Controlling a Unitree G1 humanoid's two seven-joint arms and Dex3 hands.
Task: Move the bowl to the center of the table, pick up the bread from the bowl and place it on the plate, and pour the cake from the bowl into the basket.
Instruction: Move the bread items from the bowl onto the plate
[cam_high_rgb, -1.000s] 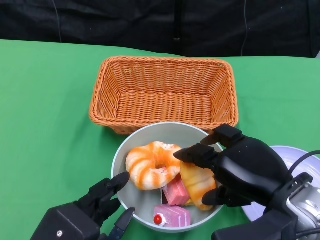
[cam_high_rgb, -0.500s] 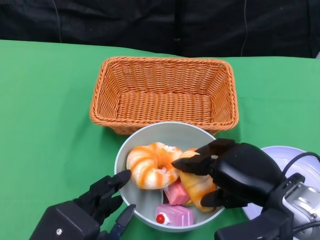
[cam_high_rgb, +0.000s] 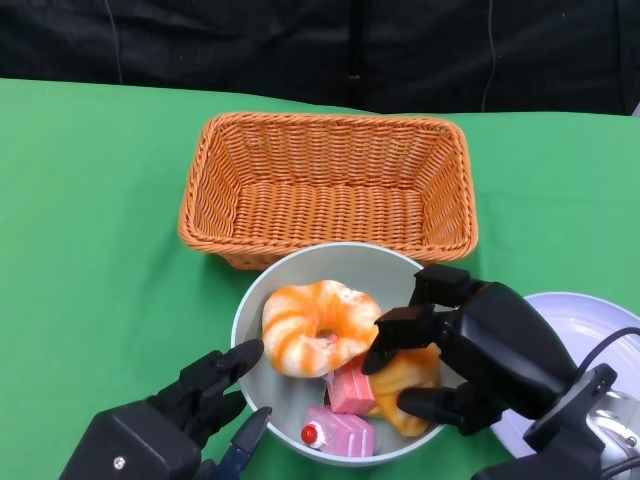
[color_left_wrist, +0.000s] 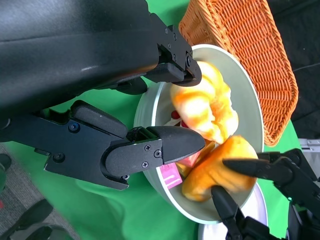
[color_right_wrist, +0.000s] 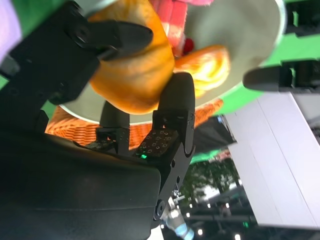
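- Right hand (cam_high_rgb: 470, 355) is gripping the bread (cam_high_rgb: 408, 380) inside the bowl (cam_high_rgb: 250, 310); the plate (cam_high_rgb: 580, 320) is lying just beside it, rightward.
- Left hand (cam_high_rgb: 205, 395) is bracing the bowl's near rim, fingers spread.

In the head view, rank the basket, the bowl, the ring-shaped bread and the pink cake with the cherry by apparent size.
1. basket
2. bowl
3. ring-shaped bread
4. pink cake

The bowl sits nearer the camera and is partly hidden by both hands, yet looks smaller than the basket.
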